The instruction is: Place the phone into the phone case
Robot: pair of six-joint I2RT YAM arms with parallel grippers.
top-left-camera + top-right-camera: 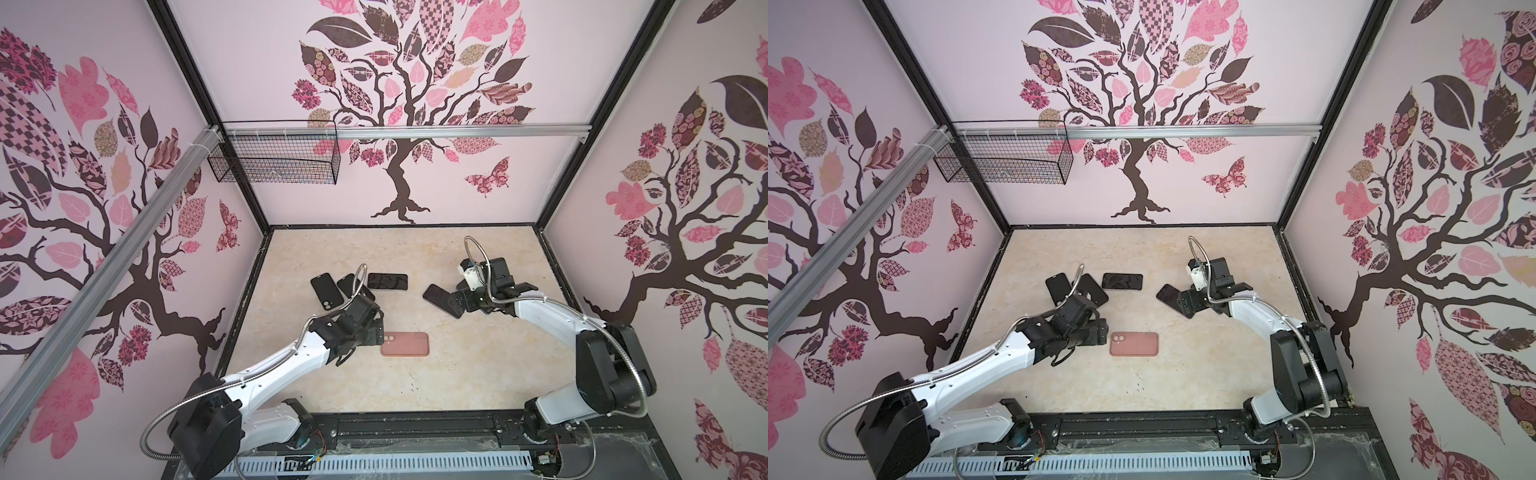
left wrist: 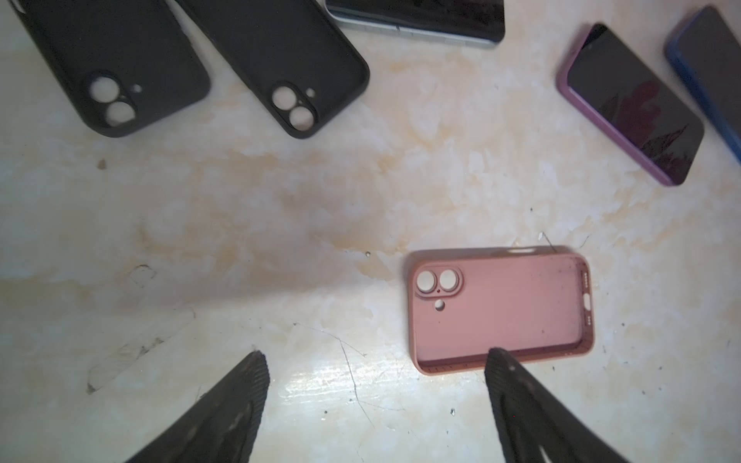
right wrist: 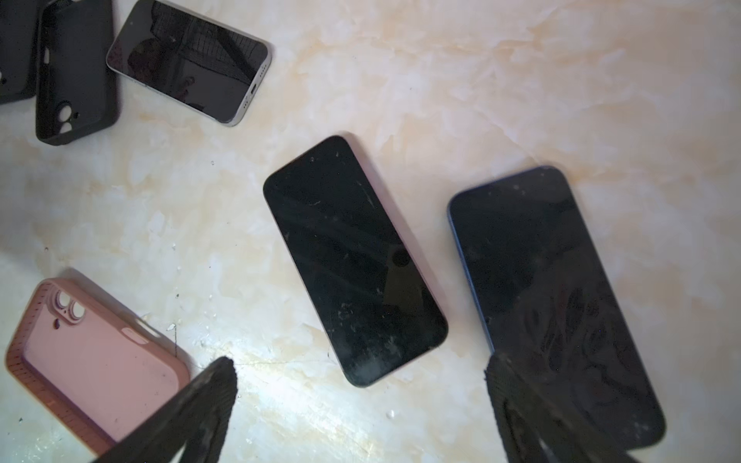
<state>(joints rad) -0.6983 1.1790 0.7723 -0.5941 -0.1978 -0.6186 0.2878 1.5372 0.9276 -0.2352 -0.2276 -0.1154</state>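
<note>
Left gripper [image 2: 377,352] with jaws spread wide and nothing between them, poised over the marbled tabletop [image 2: 240,224]. In the left wrist view one finger [image 2: 506,385] overlaps the near rim of the pink phone case [image 2: 497,316]; whether they touch cannot be told. The case lies flat, hollow side up and empty, near the middle of the table, just beside the left arm's wrist in both top views.

Right gripper [image 3: 359,359] likewise wide apart and empty, above two screen-up phones lying side by side. The purple-cased phone [image 3: 353,260] sits framed between the fingers. One finger [image 3: 521,409] overlaps the end of the blue-cased phone [image 3: 553,300].

Toward the back wall, the bare phone [image 3: 188,60], silvery at the frame, rests screen up, well apart from the pink case. Just beside it lies a black case [image 2: 280,60], empty and hollow side up, with a second black case [image 2: 112,60] alongside. A wire basket [image 1: 274,160] hangs from the rail on the back wall.
</note>
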